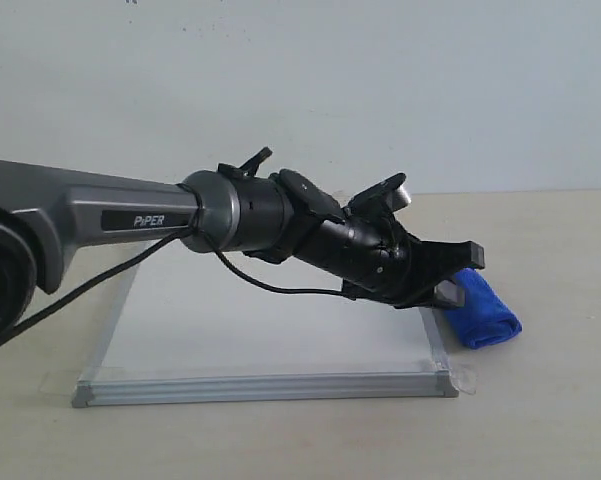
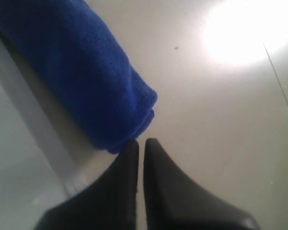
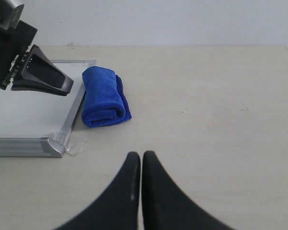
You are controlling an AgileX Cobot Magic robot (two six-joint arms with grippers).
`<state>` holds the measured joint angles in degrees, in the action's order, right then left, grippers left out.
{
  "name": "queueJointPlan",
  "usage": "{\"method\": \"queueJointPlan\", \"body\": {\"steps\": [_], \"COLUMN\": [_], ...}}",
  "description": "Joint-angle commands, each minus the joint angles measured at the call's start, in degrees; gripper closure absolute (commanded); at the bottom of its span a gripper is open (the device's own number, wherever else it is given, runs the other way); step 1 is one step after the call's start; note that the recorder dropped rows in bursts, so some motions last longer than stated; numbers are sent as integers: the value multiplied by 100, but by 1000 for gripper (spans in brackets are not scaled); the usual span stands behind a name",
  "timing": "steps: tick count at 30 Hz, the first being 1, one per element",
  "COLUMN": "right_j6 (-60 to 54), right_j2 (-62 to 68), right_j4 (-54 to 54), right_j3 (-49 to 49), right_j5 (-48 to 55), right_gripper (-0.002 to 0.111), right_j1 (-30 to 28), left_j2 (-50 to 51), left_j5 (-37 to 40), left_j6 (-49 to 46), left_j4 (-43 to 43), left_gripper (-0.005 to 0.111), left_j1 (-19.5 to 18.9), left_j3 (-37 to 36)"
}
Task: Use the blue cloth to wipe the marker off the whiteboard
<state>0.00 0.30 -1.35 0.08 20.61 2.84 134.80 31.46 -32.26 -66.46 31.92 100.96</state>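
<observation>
Seeing the left pincer (image 2: 140, 142) closed and empty, just beside the blue cloth (image 2: 81, 72), we find the right pincer (image 3: 141, 154) closed too.

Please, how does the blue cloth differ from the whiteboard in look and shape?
The cloth is deep blue; the whiteboard is white with a silver frame. The cloth is a soft, thick roll; the whiteboard is flat. The cloth is shorter than the whiteboard's side. Both lie on the beige table, side by side.
</observation>
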Motion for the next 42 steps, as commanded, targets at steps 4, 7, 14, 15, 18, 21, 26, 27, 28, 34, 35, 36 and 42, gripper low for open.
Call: {"method": "queueJointPlan", "body": {"steps": [4,7,14,15,18,21,26,27,28,34,35,36,42], "right_j6": [0,0,0,0,0,0,0,0,0,0,0,0,0], "right_j2": [-30,-30,-30,-30,-30,-30,-30,-30,-30,-30,-30,-30,-30], "right_j4": [29,29,29,29,29,29,29,29,29,29,29,29,29], "right_j3": [-8,-8,-8,-8,-8,-8,-8,-8,-8,-8,-8,-8,-8], "right_j5": [-12,-12,-12,-12,-12,-12,-12,-12,-12,-12,-12,-12,-12], "right_gripper": [107,107,107,107,107,107,107,107,107,107,107,107,107], "right_j1": [-29,-29,-29,-29,-29,-29,-29,-29,-29,-29,-29,-29,-29], "left_j2": [-1161,-1622,-2652,-2728,-3150,-3494,-4104,-4218,-4301,-4593,-4593,-4593,-4710], "left_j5": [-798,-1067,-377,-312,-248,-248,-201,-164,-121,440,440,440,438], "left_j6": [-880,-1713,-4648,-4704,-4939,-5052,-5136,-5035,-4946,-4916,-4916,-4916,-5134], "left_j4": [-248,-1027,-3349,-3349,-3349,-3349,-3349,-3349,-3349,-3349,-3349,-3349,-2987], "left_gripper": [103,103,103,103,103,103,103,103,103,103,103,103,103], "left_j1": [-31,-31,9,9,9,9,9,9,9,9,9,9,-214], "left_j3": [-1503,-2276,-4177,-4300,-4786,-5152,-5781,-5909,-6008,-6452,-6452,-6452,-6424]}}
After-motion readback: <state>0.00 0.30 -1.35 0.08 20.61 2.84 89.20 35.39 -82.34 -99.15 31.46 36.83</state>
